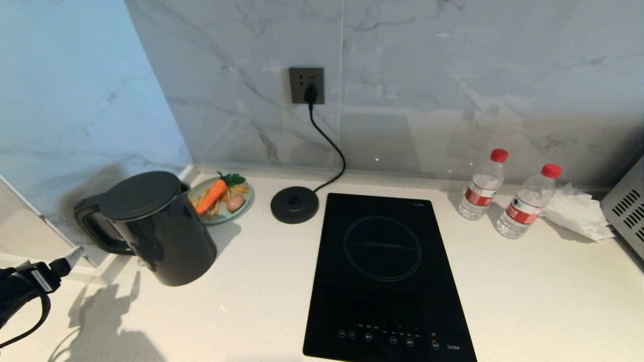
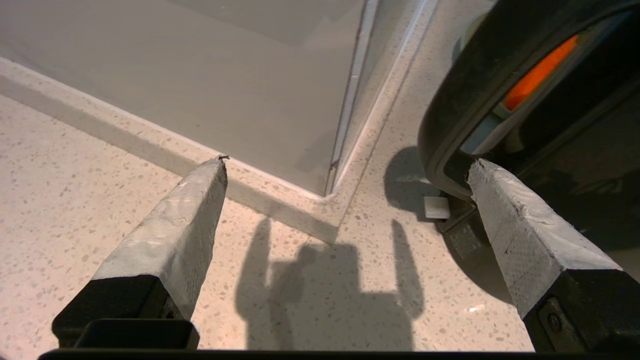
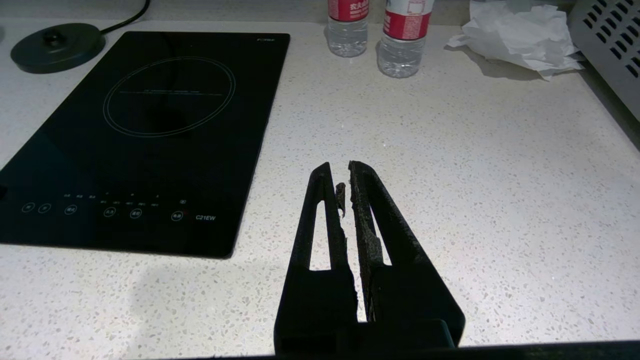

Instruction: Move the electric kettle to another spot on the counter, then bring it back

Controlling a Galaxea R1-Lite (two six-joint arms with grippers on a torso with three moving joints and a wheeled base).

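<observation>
The electric kettle (image 1: 158, 226) stands on the counter (image 1: 528, 296), left of its base disc (image 1: 295, 204) — left gripper (image 2: 345, 172) spread empty beside its handle; right gripper (image 3: 345, 187) closed.

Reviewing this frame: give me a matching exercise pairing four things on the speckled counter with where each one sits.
Things:
1. glossy black electric kettle
2. flat round black corded base disc
3. two clear red-capped water bottles
4. open left gripper

Places:
A. right of the black glass hob, beside crumpled white tissue
B. near the kettle's loop handle, touching nothing
C. empty, between the carrot plate and the hob
D. on the off-white counter, front left of the plate

Pairs: 1-D, 2-C, 3-A, 4-B
</observation>
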